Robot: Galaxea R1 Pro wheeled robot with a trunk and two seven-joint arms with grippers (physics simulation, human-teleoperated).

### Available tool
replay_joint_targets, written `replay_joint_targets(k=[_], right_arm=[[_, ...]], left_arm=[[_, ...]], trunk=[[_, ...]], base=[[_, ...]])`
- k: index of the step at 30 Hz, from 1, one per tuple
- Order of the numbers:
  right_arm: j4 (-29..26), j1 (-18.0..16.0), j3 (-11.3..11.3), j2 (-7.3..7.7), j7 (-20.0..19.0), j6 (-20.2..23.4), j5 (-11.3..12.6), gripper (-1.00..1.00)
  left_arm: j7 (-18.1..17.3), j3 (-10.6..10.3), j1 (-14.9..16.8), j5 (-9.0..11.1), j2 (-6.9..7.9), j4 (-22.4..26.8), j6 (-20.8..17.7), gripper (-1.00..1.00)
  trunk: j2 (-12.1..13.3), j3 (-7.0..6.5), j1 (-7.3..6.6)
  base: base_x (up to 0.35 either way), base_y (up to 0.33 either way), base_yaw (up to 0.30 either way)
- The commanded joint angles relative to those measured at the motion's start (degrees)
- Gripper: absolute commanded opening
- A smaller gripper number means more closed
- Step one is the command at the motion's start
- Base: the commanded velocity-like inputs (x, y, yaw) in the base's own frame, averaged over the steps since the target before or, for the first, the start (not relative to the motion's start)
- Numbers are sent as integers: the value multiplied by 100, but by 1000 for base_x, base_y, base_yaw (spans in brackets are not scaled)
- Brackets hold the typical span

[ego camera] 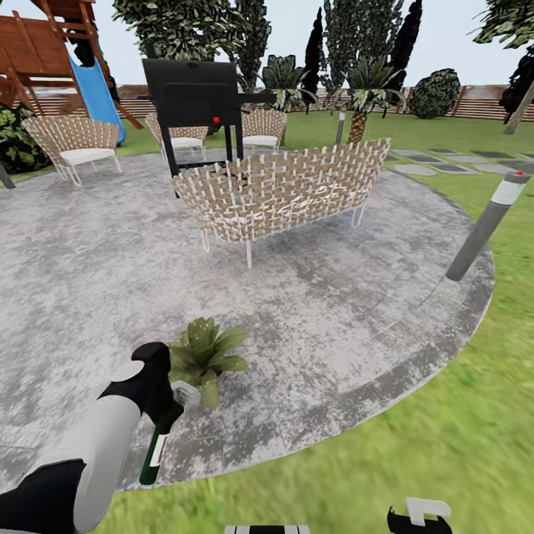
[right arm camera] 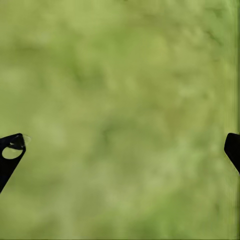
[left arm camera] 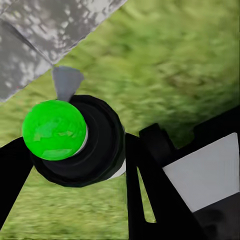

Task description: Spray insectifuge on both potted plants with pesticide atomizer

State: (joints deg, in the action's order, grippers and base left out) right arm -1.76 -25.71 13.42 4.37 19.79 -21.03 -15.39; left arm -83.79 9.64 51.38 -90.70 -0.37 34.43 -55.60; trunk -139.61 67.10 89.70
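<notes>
A potted plant (ego camera: 204, 356), a low rosette of pointed green leaves, stands on the grey paved patio (ego camera: 89, 267) near its front edge. My left gripper (ego camera: 167, 412) is just short of it, shut on the pesticide atomizer (ego camera: 155, 454), whose dark bottle with a white label hangs down over the patio's edge. In the left wrist view the atomizer (left arm camera: 80, 142) shows a bright green top and a grey nozzle aimed toward the paving, with my left gripper (left arm camera: 75, 150) clamped around its black body. My right gripper (right arm camera: 120, 150) is open over blurred grass and peeks in at the lower edge (ego camera: 417, 519).
A woven sofa (ego camera: 282, 189) and a black grill (ego camera: 196, 96) stand mid-patio, with woven chairs (ego camera: 74, 141) behind. A leaning grey bollard light (ego camera: 486, 222) stands at the patio's right rim. Lawn (ego camera: 460, 445) spreads to the right; a playset slide (ego camera: 96, 89) is far left.
</notes>
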Motion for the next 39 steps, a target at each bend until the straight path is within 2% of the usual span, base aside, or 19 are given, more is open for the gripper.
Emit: replay_joint_targets(k=[1,5,10,14,17,20,27,39], right_arm=[[8,-4,47,1,16,-17,-64,100],[7,-4,47,2,8,-18,-60,100],[-8,-4,48,-43,19,-24,-45,100],[-9,-4,53,-50,24,-24,-44,100],[-9,-4,53,-50,24,-24,-44,100],[-9,-4,55,-47,24,-24,-44,100],[-9,-4,56,-31,24,-24,-44,100],[-8,-4,56,-21,24,-24,-44,100]], left_arm=[[-50,27,-99,-55,4,20,-55,-100],[0,35,-511,-55,57,59,-48,-100],[174,61,-747,12,94,69,-48,-100],[198,67,-763,22,81,174,-64,-100],[191,76,-757,25,42,765,-89,-100],[179,81,-732,26,-17,935,-137,-100],[154,93,-732,27,-33,917,-144,-100],[147,92,-764,35,-33,899,-153,-100]], trunk=[[-2,4,0],[-2,4,0],[-2,11,0],[-2,31,0],[-2,48,0],[-2,65,0],[-2,97,0],[-2,99,0]], base=[[86,-50,2],[22,-13,0],[2,-1,51],[0,0,194],[0,0,211],[0,0,212],[65,-68,169],[94,-250,8]])
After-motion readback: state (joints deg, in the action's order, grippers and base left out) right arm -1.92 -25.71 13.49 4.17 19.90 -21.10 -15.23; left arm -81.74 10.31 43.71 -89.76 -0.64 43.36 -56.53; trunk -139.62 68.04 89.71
